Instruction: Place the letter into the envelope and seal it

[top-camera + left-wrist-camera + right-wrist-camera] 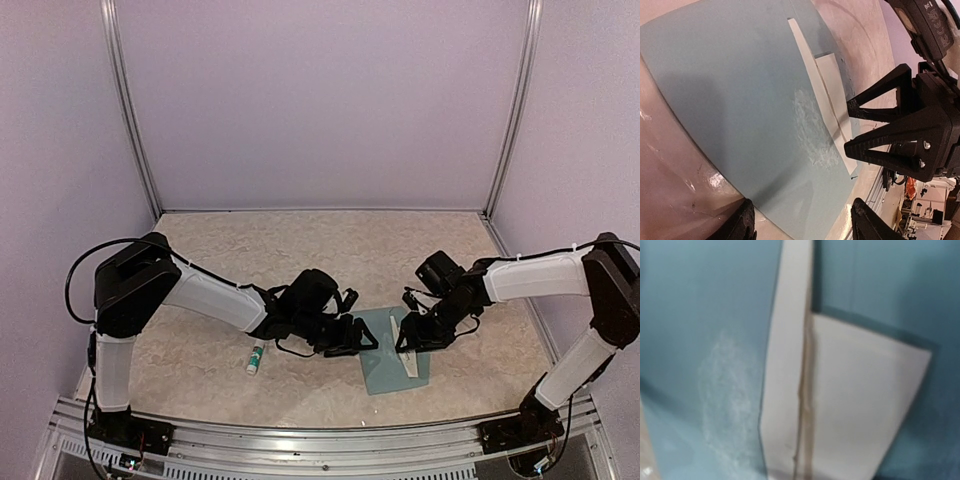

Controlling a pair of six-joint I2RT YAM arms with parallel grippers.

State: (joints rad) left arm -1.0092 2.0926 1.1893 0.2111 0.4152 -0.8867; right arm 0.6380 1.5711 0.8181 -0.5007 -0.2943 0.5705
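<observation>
Teal paper forms the one envelope [378, 365], which lies flat on the tabletop [330, 250] at lower centre-right of the top view, close to the near rail. One letter [409, 360], off-white, lies on the right part of the envelope as a narrow strip beside a wider panel. In the right wrist view the top of that panel [855, 400] lies in view on the teal paper; whether it sits inside the pocket cannot be told. One whitish rough patch [812, 130] marks the envelope face just left of the strip. One glue stick [256, 357] lies at lower left, well apart from the envelope. Two tools are present. The left tool [802, 227] is at the envelope's left edge with its jaws spread wide and nothing clamped; that edge lies between them. The right tool [848, 126] is over the letter with its jaws moderately apart, tips at the strip's edge, gripping nothing visible. The tools face each other across the envelope, near but apart. Open tabletop fills the upper half of the surface; the walls stand well clear.
</observation>
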